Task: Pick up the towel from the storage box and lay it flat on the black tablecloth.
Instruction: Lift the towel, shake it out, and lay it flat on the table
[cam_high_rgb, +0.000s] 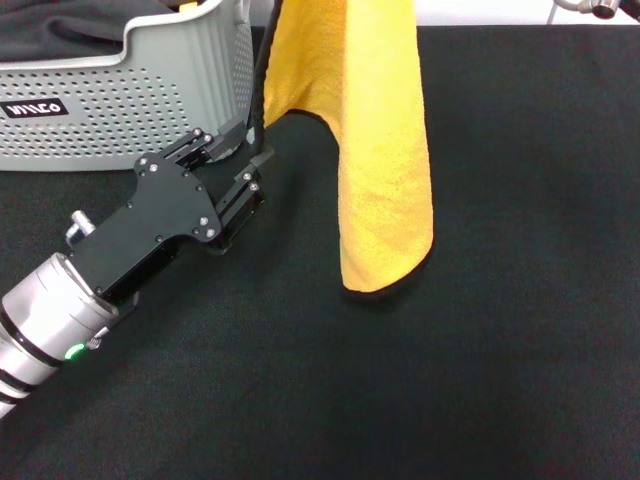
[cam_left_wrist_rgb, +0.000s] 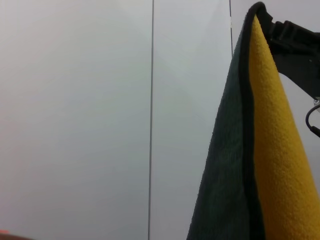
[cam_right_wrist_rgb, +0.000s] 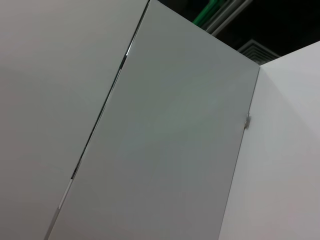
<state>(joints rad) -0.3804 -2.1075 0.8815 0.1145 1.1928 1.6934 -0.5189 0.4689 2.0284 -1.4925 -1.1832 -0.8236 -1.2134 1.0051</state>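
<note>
Hanging from above, the towel (cam_high_rgb: 375, 150) drapes onto the black tablecloth (cam_high_rgb: 520, 300). Beside it, the left gripper (cam_high_rgb: 252, 140) is partly open at its edge, near the storage box (cam_high_rgb: 130, 95)

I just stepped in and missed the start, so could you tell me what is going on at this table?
The towel is out of the storage box and hangs in a long fold from above the head view, its lower end just reaching the black tablecloth. What holds it up top is out of frame there. The left gripper sits low beside the box, its fingers at the towel's black-trimmed side edge. The right gripper is not visible in the head view; its wrist camera sees only wall panels. The towel is not yet laid flat.
</note>
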